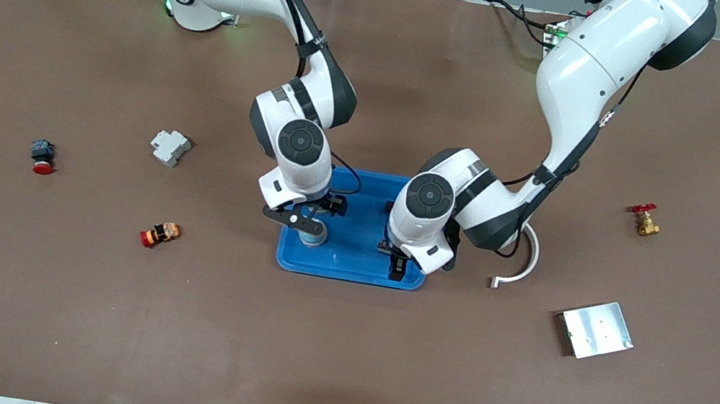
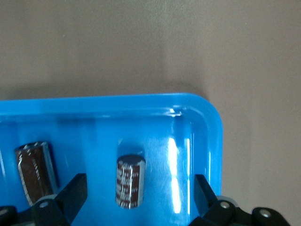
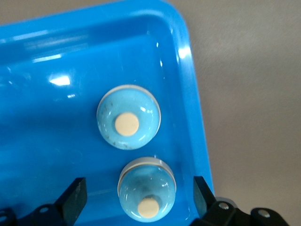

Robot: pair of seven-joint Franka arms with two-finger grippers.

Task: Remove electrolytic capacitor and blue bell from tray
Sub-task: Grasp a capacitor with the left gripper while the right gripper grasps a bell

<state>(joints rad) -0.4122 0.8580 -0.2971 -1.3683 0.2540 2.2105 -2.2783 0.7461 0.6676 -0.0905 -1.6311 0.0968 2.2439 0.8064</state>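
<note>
A blue tray (image 1: pixel 348 270) lies mid-table. My right gripper (image 1: pixel 306 226) is low over the tray end toward the right arm. It is open around a light blue bell (image 3: pixel 146 188) without touching it. A second bell (image 3: pixel 128 117) stands beside the first. One bell shows in the front view (image 1: pixel 314 237). My left gripper (image 1: pixel 397 267) is low over the tray end toward the left arm. It is open, with a dark brown capacitor (image 2: pixel 130 181) lying free on the tray floor between its fingers (image 2: pixel 75 193). A second capacitor (image 2: pixel 33 172) lies beside it. The capacitors are hidden in the front view.
Toward the right arm's end lie a grey module (image 1: pixel 170 147), a red-capped push button (image 1: pixel 42 156) and a small red and orange part (image 1: pixel 160 234). Toward the left arm's end lie a white curved strip (image 1: pixel 525 266), a metal plate (image 1: pixel 597 329) and a brass valve (image 1: pixel 646 220).
</note>
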